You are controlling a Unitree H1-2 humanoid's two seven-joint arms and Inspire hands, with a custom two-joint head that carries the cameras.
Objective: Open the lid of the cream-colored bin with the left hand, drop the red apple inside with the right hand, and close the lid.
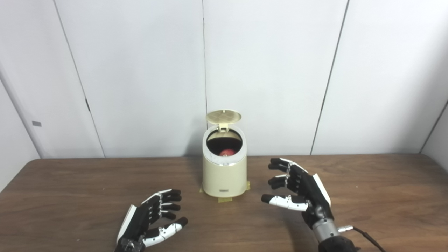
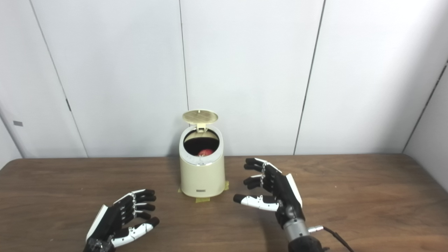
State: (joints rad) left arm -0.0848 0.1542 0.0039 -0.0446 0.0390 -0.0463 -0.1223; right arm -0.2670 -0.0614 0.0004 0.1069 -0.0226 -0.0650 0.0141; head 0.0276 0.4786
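Note:
The cream-colored bin [image 1: 224, 175] stands upright at the middle of the wooden table [image 1: 385, 196], near the back edge. Its round lid [image 1: 223, 116] is tipped up and open behind the mouth. The red apple [image 1: 227, 152] lies inside the bin, partly seen through the opening. My left hand [image 1: 154, 218] is open and empty, low over the table to the front left of the bin. My right hand [image 1: 297, 190] is open and empty, to the right of the bin and apart from it.
Yellow tape tabs [image 1: 224, 200] stick out from under the bin's base. A white panelled wall [image 1: 280, 70] rises right behind the table. A cable [image 1: 367, 238] runs from my right wrist.

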